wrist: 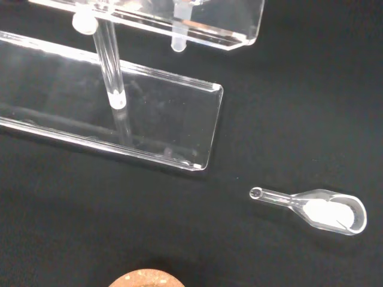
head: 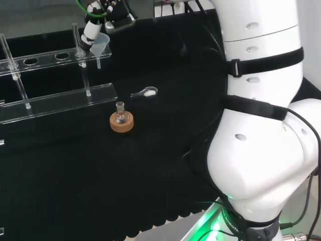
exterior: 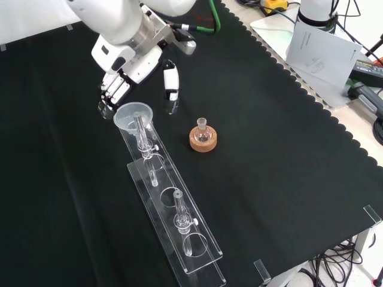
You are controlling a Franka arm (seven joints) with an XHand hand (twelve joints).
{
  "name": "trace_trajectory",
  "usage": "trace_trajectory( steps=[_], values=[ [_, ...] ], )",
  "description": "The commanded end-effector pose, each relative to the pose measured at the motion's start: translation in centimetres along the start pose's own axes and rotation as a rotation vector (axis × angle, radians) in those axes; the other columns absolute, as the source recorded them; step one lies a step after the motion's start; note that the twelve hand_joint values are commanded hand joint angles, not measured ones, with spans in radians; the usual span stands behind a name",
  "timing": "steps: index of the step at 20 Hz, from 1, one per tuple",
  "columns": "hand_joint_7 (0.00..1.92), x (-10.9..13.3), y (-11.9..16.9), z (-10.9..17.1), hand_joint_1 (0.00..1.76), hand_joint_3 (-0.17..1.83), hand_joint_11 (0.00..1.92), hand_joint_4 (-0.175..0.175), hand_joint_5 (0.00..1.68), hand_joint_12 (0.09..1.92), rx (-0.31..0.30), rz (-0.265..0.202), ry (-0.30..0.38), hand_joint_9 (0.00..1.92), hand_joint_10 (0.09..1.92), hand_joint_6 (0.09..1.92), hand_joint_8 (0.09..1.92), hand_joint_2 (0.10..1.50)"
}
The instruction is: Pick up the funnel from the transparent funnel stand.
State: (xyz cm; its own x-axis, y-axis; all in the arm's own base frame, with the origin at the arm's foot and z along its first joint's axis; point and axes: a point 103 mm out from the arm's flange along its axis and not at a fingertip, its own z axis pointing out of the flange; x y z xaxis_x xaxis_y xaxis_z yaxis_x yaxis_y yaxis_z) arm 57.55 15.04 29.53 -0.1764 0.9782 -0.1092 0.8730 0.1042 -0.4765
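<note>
A clear funnel [head: 101, 44] [exterior: 134, 116] sits in the end hole of the transparent funnel stand [head: 55, 103] [exterior: 175, 222], stem down. In the wrist view its stem tip [wrist: 178, 43] pokes below the stand's upper shelf, above the stand's base plate [wrist: 149, 128]. My hand [head: 94, 24] [exterior: 128, 64] hovers just beyond the funnel's rim. Its fingers [exterior: 110, 91] hang relaxed on one side, and the thumb [exterior: 172, 81] is spread apart on the other. Nothing is held between them. Whether the fingers touch the rim I cannot tell.
A small glass flask on a cork ring [head: 122, 122] [exterior: 203, 137] [wrist: 143, 279] stands near the stand's end. A clear scoop with white powder [head: 145, 92] [wrist: 326, 210] lies on the cloth beside it. Papers and cables [exterior: 320, 45] lie past the cloth's scalloped edge.
</note>
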Motion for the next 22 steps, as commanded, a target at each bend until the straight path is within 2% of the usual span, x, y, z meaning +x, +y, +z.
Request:
trace_trajectory(
  steps=[1, 8, 12, 13, 22],
  values=[
    [0.00, 0.1, 0.8, 0.7, 0.56, 0.23, 0.27, -0.005, 0.00, 1.49, 0.012, -0.015, -0.010, 0.00, 0.91, 0.09, 0.24, 0.74],
    [0.00, -1.4, 1.2, 1.2, 0.57, 0.24, 0.29, -0.010, 0.05, 1.49, 0.009, -0.027, -0.001, 0.03, 0.93, 0.09, 0.36, 0.73],
    [0.00, -0.3, 2.1, 1.4, 0.58, 0.25, 0.30, -0.010, 0.07, 1.49, 0.020, -0.024, -0.014, 0.06, 0.93, 0.09, 0.48, 0.74],
    [0.00, -1.1, 2.0, 1.5, 0.58, 0.25, 0.30, -0.010, 0.07, 1.49, 0.011, -0.030, -0.001, 0.06, 0.92, 0.09, 0.50, 0.73],
    [0.00, 0.1, 2.7, 2.0, 0.59, 0.26, 0.31, -0.014, 0.09, 1.48, 0.013, -0.027, -0.024, 0.10, 0.92, 0.09, 0.60, 0.73]
  ],
)
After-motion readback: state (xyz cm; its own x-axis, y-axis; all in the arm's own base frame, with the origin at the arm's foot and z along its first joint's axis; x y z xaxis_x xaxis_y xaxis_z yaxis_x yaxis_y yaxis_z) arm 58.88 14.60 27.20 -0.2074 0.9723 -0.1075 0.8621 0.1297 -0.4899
